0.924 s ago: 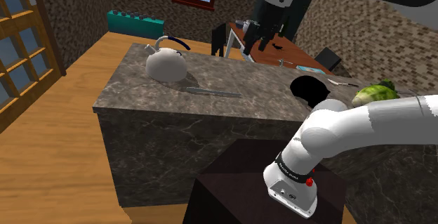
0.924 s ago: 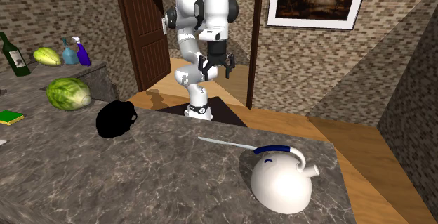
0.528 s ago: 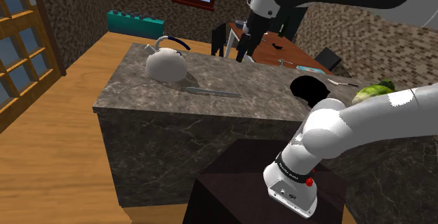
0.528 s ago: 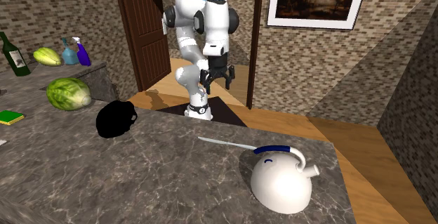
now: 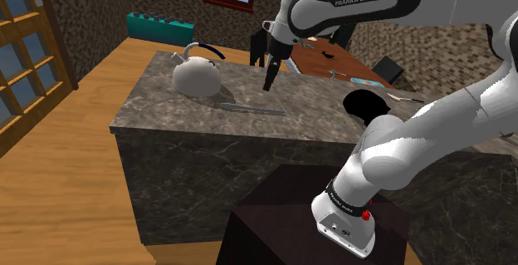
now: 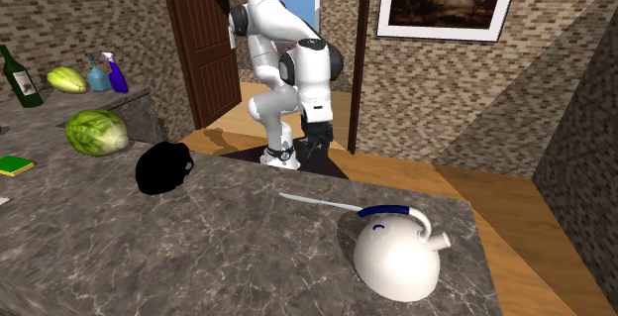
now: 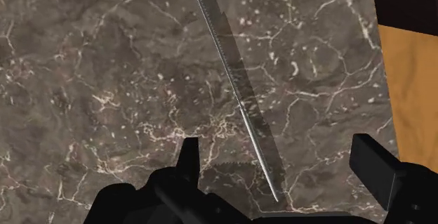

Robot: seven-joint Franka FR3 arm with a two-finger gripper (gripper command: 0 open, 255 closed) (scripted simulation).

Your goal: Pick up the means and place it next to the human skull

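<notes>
Over the marble counter (image 5: 166,97), the gripper (image 5: 268,86) hangs with its 2 fingers (image 7: 188,161) spread wide around the flat-lying slim metal blade (image 7: 237,89), seemingly aligned for a descent.

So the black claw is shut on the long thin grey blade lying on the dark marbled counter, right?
No: the wrist view shows the claw open above the long thin grey blade, which lies free on the dark marbled counter.
</notes>
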